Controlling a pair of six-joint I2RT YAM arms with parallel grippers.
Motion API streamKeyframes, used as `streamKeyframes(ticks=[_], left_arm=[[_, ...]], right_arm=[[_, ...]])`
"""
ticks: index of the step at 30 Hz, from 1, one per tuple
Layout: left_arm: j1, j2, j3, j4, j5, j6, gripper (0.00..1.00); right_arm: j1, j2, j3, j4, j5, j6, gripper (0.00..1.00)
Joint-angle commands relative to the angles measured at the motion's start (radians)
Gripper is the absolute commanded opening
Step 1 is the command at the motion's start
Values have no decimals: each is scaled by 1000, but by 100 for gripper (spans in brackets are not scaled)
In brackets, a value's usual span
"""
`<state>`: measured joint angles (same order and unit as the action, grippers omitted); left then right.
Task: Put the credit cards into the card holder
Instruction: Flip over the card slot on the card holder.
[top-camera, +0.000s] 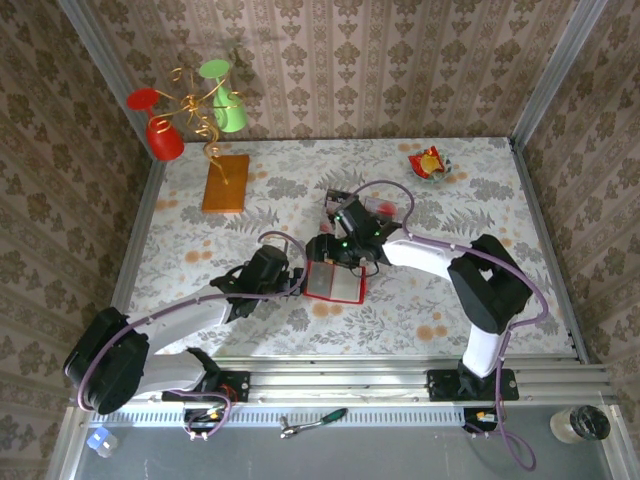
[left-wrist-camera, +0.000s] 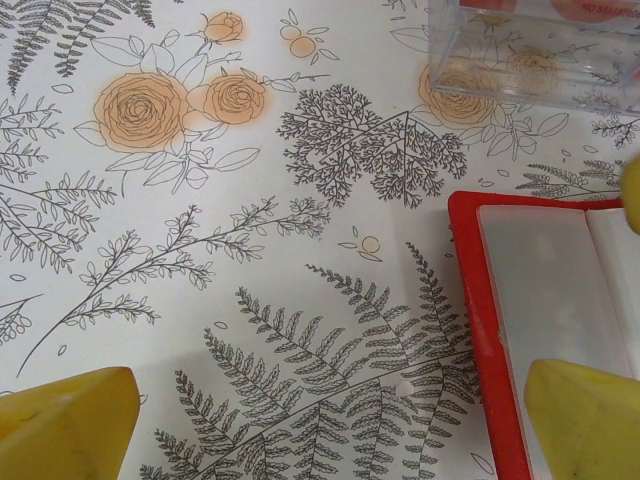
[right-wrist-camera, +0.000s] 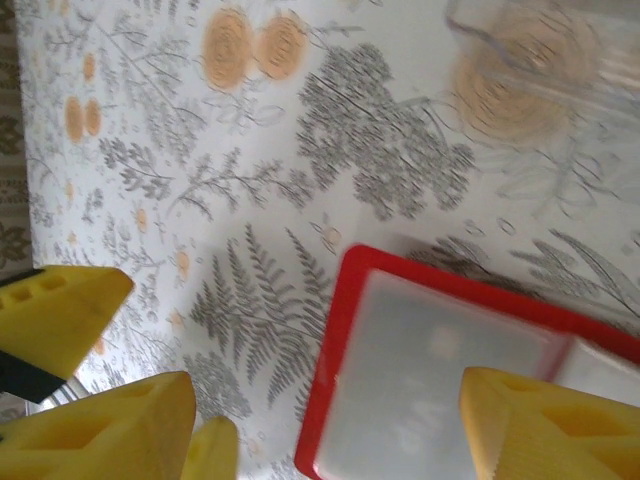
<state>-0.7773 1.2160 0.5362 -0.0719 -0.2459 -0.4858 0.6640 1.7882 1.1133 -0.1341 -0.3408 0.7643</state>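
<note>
The card holder (top-camera: 335, 283) lies open and flat on the floral tablecloth, bright red with pale clear pockets facing up. In the left wrist view the card holder (left-wrist-camera: 545, 330) sits at the right. My left gripper (left-wrist-camera: 325, 425) is open, straddling its left edge, with one yellow finger (left-wrist-camera: 585, 420) over a pocket. My right gripper (right-wrist-camera: 330, 430) hovers open above the holder's (right-wrist-camera: 440, 370) left end, nothing between its fingers; that view is blurred. From above, the left gripper (top-camera: 296, 280) and right gripper (top-camera: 335, 252) flank the holder. The credit cards are hidden.
A clear plastic box (top-camera: 385, 208) with something reddish inside stands just behind the holder; it is also at the top right of the left wrist view (left-wrist-camera: 540, 55). An orange-brown block (top-camera: 226, 183), red and green glasses (top-camera: 165, 135) and a snack wrapper (top-camera: 428, 162) sit further back.
</note>
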Motion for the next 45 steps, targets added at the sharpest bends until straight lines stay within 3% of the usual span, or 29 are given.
streamKeyframes(ticks=[1, 6, 9, 10, 24, 32, 39, 45], left_arm=[[3, 7, -2, 12, 10, -8, 100], [1, 13, -2, 14, 9, -9, 100], [-2, 16, -1, 14, 7, -10, 100], [-5, 16, 1, 15, 6, -11, 100], [-23, 66, 10, 25, -3, -12, 100], [-30, 98, 16, 37, -4, -10, 100], [-31, 135, 33, 50, -12, -8, 100], [-31, 169, 32, 57, -18, -4, 100]], right_arm=[[-4, -29, -49, -49, 34, -32, 61], [-3, 0, -57, -65, 39, -80, 14], [2, 27, -37, -94, 46, -107, 1], [3, 38, -30, -101, 46, -116, 0], [23, 155, 68, -150, 1, -184, 0], [0, 59, 106, -227, 9, -226, 0], [-98, -53, 163, -328, 33, -275, 9], [-193, -113, 181, -433, 153, -347, 40]])
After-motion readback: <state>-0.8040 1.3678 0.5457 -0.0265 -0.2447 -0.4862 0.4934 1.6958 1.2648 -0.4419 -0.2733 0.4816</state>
